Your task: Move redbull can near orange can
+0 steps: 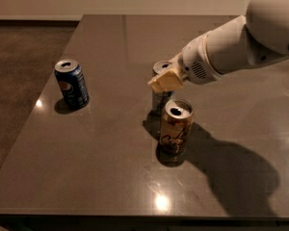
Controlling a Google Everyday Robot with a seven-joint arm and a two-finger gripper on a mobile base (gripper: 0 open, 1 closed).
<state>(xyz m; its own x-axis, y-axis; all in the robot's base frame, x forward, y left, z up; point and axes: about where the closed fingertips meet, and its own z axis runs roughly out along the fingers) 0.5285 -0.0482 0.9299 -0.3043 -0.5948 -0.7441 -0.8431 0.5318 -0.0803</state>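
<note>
The slim silver and blue redbull can (pixel 158 101) stands upright on the dark table (pixel 106 167), just behind and left of the orange can (pixel 175 127). The orange can is stouter, orange-gold with dark script and an open silver top, and stands a small gap in front of the redbull can. My gripper (pixel 164 81), beige-tipped on a white arm reaching in from the right, sits at the upper part of the redbull can and covers its middle. The redbull can's silver top shows behind the gripper.
A wider dark blue can (pixel 72 84) with a round logo stands upright at the left of the table, well apart from the other two. The table's left edge (pixel 33 105) borders brown floor. The arm's shadow falls on the table at the right.
</note>
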